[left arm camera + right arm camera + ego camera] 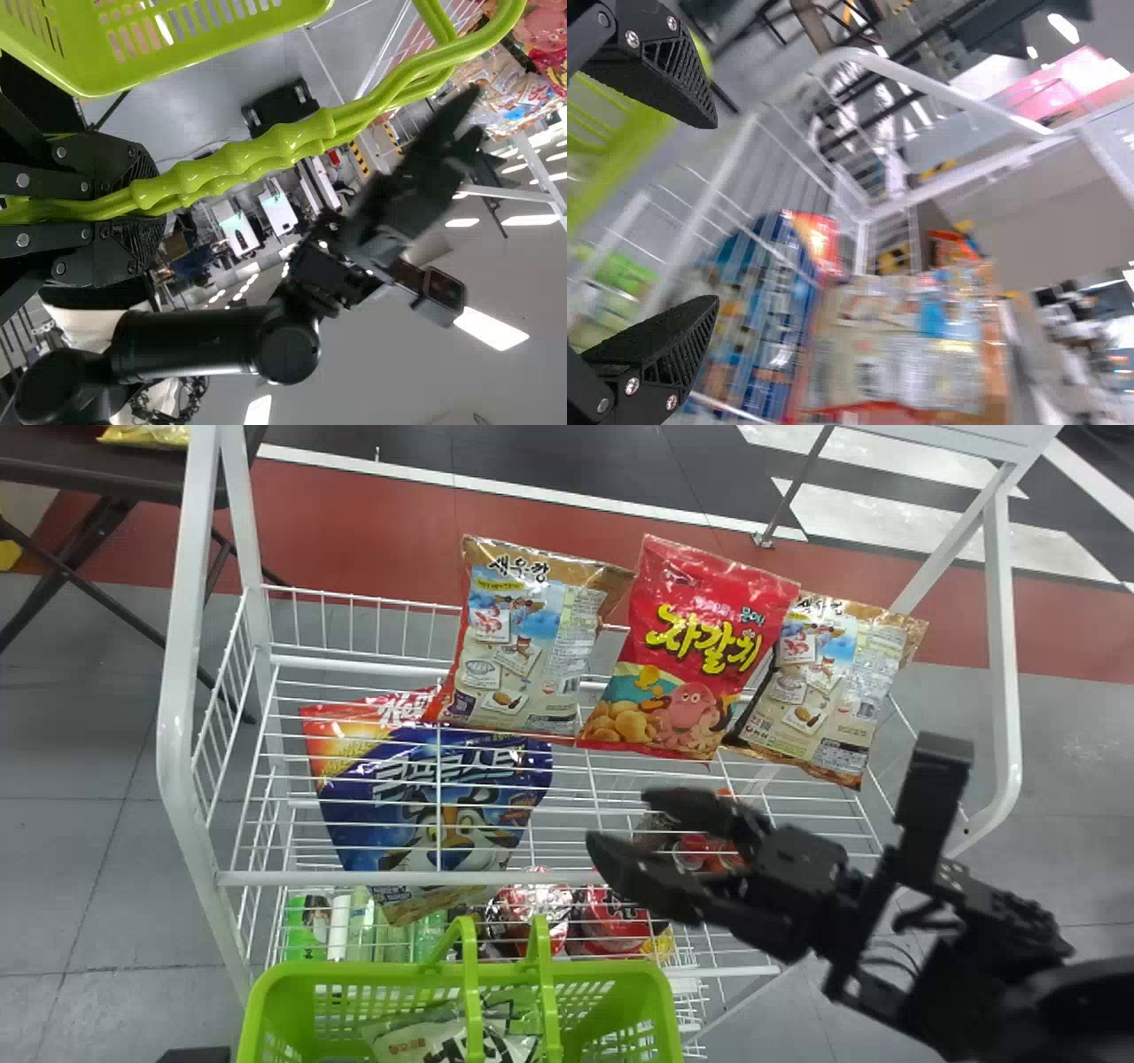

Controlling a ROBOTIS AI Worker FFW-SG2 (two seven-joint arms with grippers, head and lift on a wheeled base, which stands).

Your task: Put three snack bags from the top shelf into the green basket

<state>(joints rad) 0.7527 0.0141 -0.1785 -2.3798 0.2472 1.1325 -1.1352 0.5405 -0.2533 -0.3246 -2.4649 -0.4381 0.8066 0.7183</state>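
While my left gripper [149, 208] is closed firmly round the smooth green plastic handles [283, 146] of the green basket [354, 973], I hold my right gripper [631, 825] empty, its black fingers wide apart, near the white wire top shelf [354, 879]. Side by side there sit a tan-and-blue snack bag [518, 646], a glossy red octopus-printed bag [687, 646] and another tan-and-blue bag [819, 682].

You can see yellow Korean letters on the red snack bag [687, 651], white ones on the blue bag [359, 833], dark ones on the left snack bag [523, 646] and the right snack bag [819, 682].
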